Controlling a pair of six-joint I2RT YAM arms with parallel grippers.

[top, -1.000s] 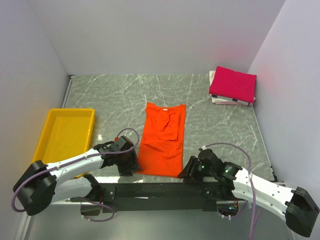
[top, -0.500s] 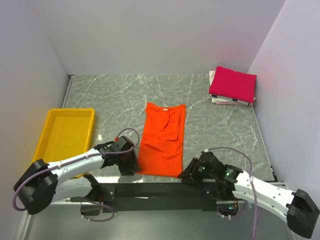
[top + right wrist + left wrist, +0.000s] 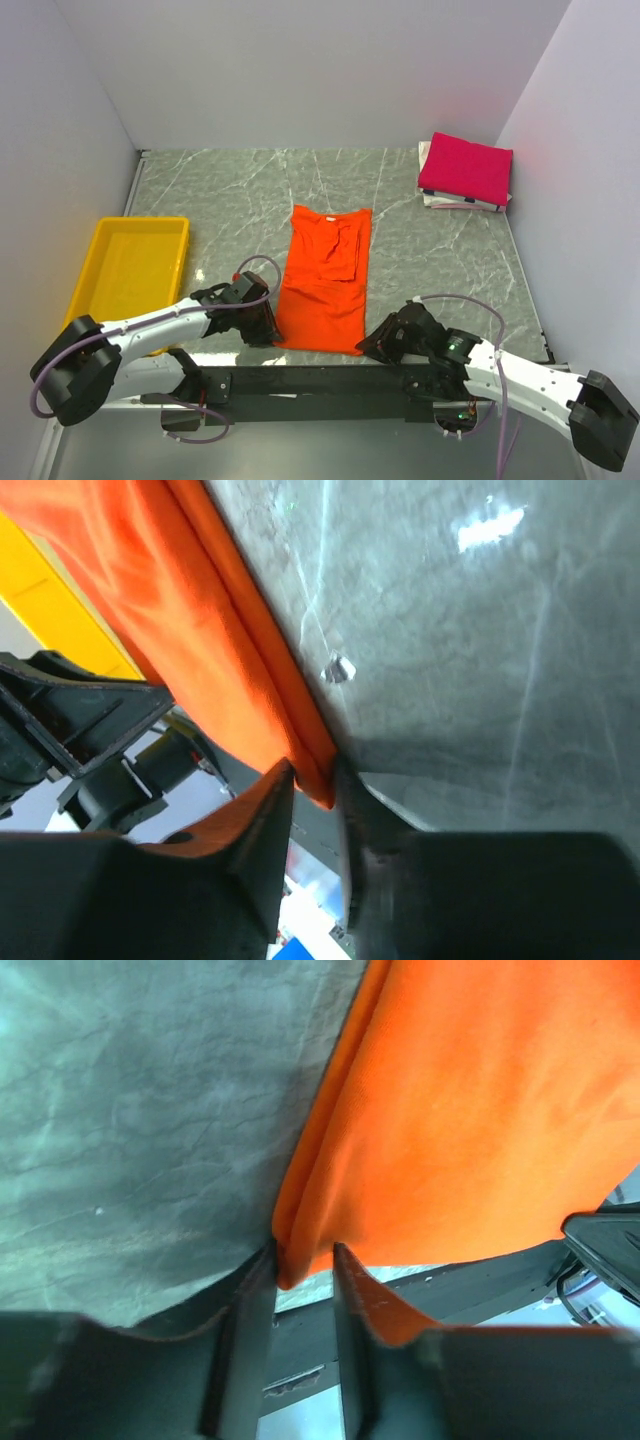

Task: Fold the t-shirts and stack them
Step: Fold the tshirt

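Where pale walls (image 3: 300, 70) close it in on three sides, the grey-green marbled bench (image 3: 230, 190) carries everything. The orange t-shirt (image 3: 325, 285) lies flat as a long narrow strip in the middle of the bench, its hem at the near edge. A yellow tray (image 3: 130, 270) sits along the left edge. The magenta t-shirt (image 3: 465, 168) rests folded in the far right corner, on top of something pale.

Since a second ago, both shirts and the tray have stayed put. The right arm has drawn nearer the near edge and in toward the orange hem, and both end effectors have narrowed. The left end effector (image 3: 303, 1265) now has its fingers pressed against the near left corner of the orange t-shirt, cloth filling the slim gap. The right end effector (image 3: 316, 780) pinches the near right corner in the same way.

From above, the two gripped corners are hidden under the arms' black wrists. The wrist views cut off most of the orange cloth. What lies beneath the magenta t-shirt shows only as a thin pale rim, too little to identify.
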